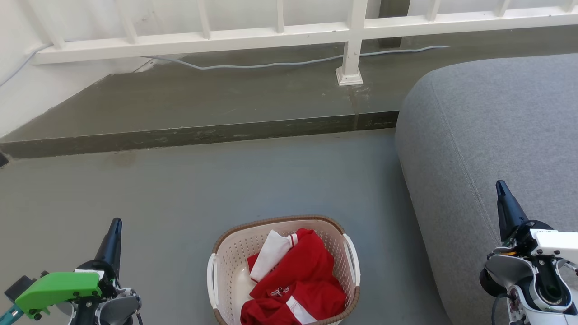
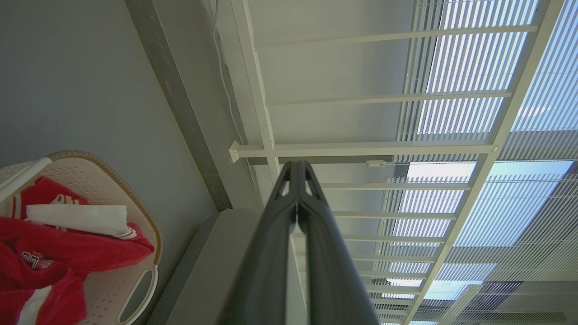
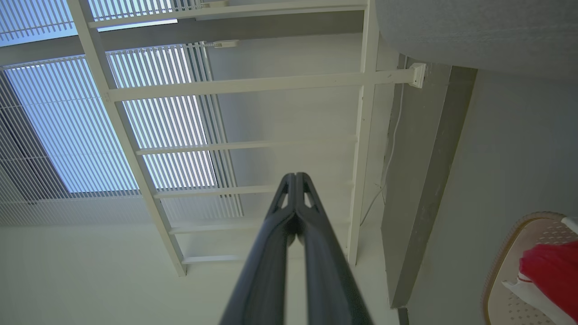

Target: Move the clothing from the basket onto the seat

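Clothing [image 1: 298, 280] in basket [image 1: 280, 220]: likely soft, light; I'd pinch a raised fold. Left gripper [image 1: 116, 222] and right gripper [image 1: 500, 185]: fingers together, empty.

Grey cable [image 1: 271, 64] beneath white railing [image 1: 271, 38]

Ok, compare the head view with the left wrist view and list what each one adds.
Head view adds the right gripper, shut. Left wrist view adds slatted blinds beyond the white railing. Both share the left gripper, shut, the basket holding the red clothing, the railing and the grey cable.
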